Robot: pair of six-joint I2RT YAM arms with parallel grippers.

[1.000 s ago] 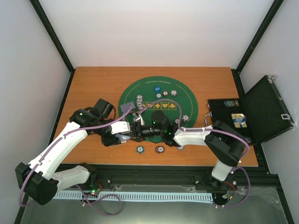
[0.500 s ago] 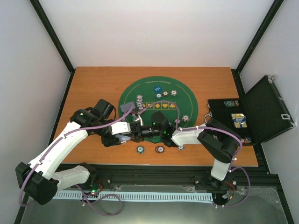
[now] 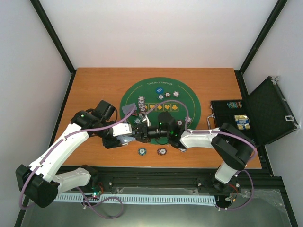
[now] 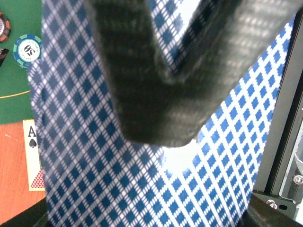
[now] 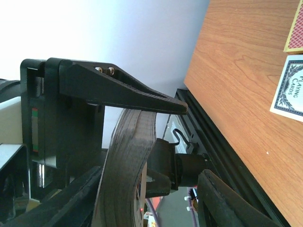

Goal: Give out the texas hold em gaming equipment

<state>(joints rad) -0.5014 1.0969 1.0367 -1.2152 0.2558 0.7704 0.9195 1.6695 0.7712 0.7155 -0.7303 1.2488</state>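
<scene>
My left gripper (image 3: 124,138) is shut on a thick deck of blue-and-white diamond-backed cards (image 4: 94,156), held above the lower-left rim of the green mat (image 3: 189,101). My right gripper (image 3: 139,134) meets it from the right. In the right wrist view the bent deck (image 5: 125,165) shows edge-on between my open right fingers (image 5: 71,198), close to the left one. A dark finger (image 4: 161,71) crosses the card back. Striped chips lie on the mat (image 3: 141,101) and on the wood (image 3: 141,151). A grey-blue card (image 3: 128,109) and a blue disc (image 3: 160,92) lie on the mat.
The black hard case (image 3: 265,113) stands open at the right table edge with packs inside. An ace of spades (image 4: 32,156) and a teal 50 chip (image 4: 27,47) lie under the deck. Two loose cards (image 5: 289,90) lie on the wood. The black frame rail (image 3: 180,172) runs along the near edge.
My right arm has shifted a little, its elbow going right and its wrist moving slightly sideways at the deck. My left arm and the deck have stayed put.
</scene>
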